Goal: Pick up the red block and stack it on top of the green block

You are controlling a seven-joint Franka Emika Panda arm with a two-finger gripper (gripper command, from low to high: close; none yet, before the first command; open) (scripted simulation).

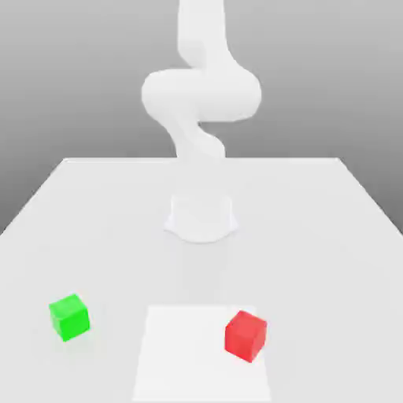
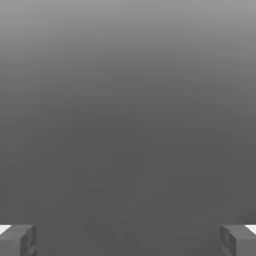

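The red block (image 1: 245, 335) rests on the white table (image 1: 315, 236) toward the front, at the exterior view's right, on a brighter white square patch (image 1: 189, 354). The green block (image 1: 69, 316) sits on the table at the exterior view's left, well apart from the red one. The white arm (image 1: 201, 94) rises from its round base (image 1: 201, 216) at the table's middle and bends upward out of the picture. In the hand view my gripper (image 2: 128, 240) is open, its two grey fingertips (image 2: 17, 239) far apart with nothing between them, against a plain grey background.
The table's far edge (image 1: 201, 160) runs behind the arm's base. The table's sides slant outward toward the front. Grey backdrop lies beyond.
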